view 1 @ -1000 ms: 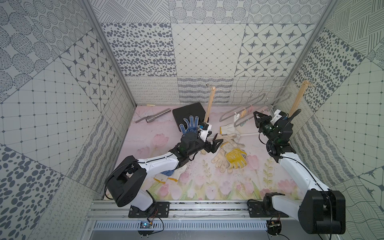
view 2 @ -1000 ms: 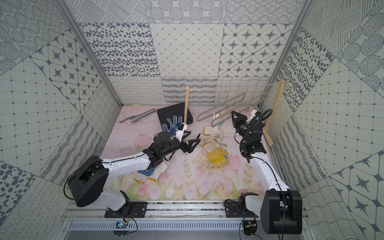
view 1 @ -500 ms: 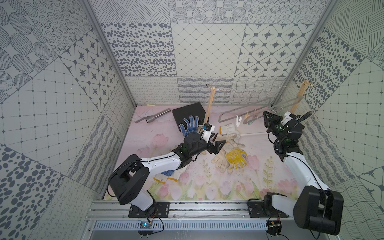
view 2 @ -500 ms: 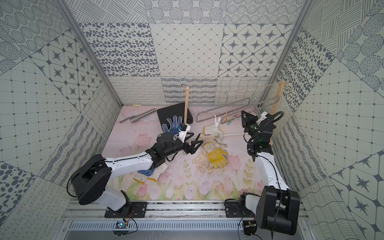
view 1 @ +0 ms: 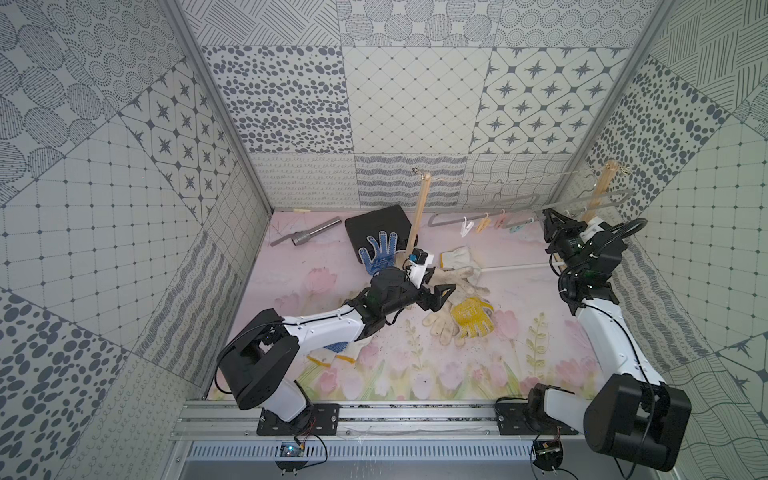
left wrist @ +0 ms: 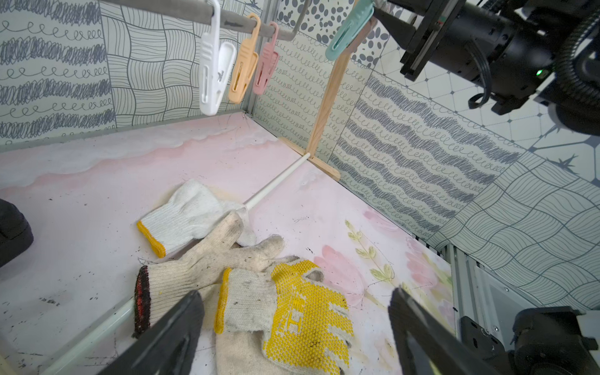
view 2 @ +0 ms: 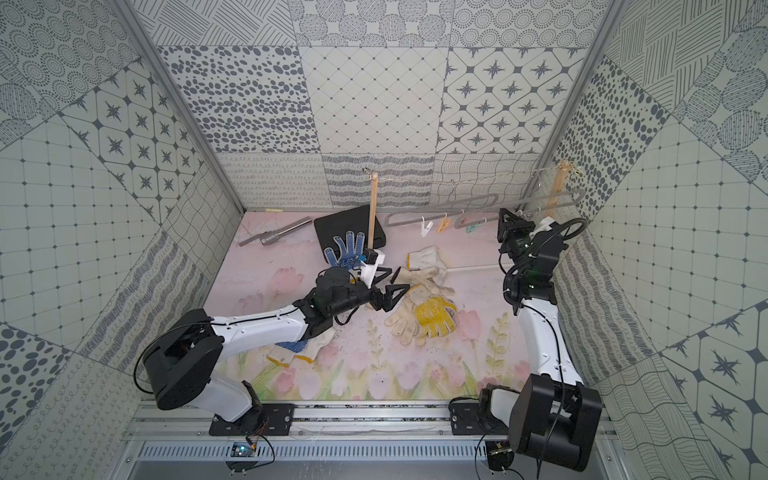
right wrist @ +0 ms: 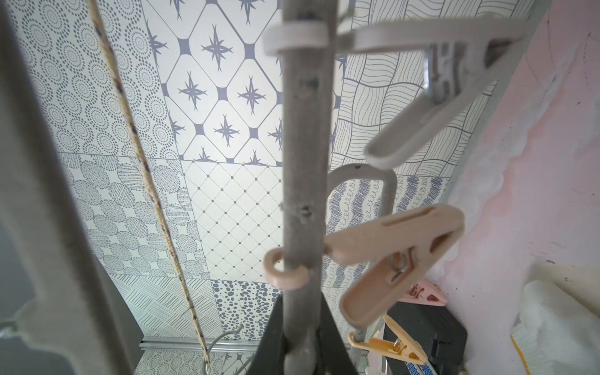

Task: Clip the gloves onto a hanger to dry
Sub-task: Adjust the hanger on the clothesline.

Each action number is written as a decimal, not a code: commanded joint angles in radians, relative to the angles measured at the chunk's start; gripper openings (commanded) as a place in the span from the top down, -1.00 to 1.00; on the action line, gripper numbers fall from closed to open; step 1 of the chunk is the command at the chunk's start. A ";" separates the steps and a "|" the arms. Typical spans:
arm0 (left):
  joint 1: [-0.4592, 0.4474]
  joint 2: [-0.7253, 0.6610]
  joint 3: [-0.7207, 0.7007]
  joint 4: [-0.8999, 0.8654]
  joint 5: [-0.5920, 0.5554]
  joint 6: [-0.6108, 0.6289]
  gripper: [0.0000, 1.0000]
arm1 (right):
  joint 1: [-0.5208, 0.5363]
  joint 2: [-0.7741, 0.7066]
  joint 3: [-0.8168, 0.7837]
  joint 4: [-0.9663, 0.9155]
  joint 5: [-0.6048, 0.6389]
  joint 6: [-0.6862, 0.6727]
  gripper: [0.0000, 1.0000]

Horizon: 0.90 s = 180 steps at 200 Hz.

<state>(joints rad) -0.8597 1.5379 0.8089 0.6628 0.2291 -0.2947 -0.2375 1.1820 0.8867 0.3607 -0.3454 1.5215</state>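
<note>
Right claw point(view 1: 550, 217) grips the hanger point(right wrist: 303, 130); left claw point(left wrist: 293, 297) (wide open) hovers over the gloves point(view 1: 469, 318)

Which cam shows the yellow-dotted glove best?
Left wrist: the yellow-dotted glove fills the foreground, dots and cuff edge sharp, overlapping a dirty cream glove. In both top views it is small but whole. The right wrist view does not show it.
</note>
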 commanded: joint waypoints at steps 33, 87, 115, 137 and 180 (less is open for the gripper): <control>-0.012 -0.037 -0.022 0.031 0.013 -0.015 -0.81 | 0.000 0.068 0.127 -0.060 0.088 0.039 0.93; -0.013 -0.055 -0.043 0.032 0.006 -0.017 -0.81 | 0.007 0.176 0.211 -0.093 0.073 0.035 0.93; -0.014 -0.043 -0.044 0.045 0.011 -0.026 -0.80 | 0.010 0.189 0.238 -0.118 0.081 0.008 0.93; -0.015 -0.026 -0.041 0.057 0.016 -0.033 -0.80 | 0.008 0.205 0.251 -0.127 0.086 0.009 0.93; -0.015 -0.016 -0.043 0.069 0.016 -0.040 -0.80 | 0.010 0.276 0.313 -0.150 0.069 0.008 0.92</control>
<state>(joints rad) -0.8703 1.5162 0.7666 0.6693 0.2291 -0.3191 -0.2302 1.4223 1.1496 0.1856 -0.2752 1.5375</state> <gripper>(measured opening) 0.900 0.150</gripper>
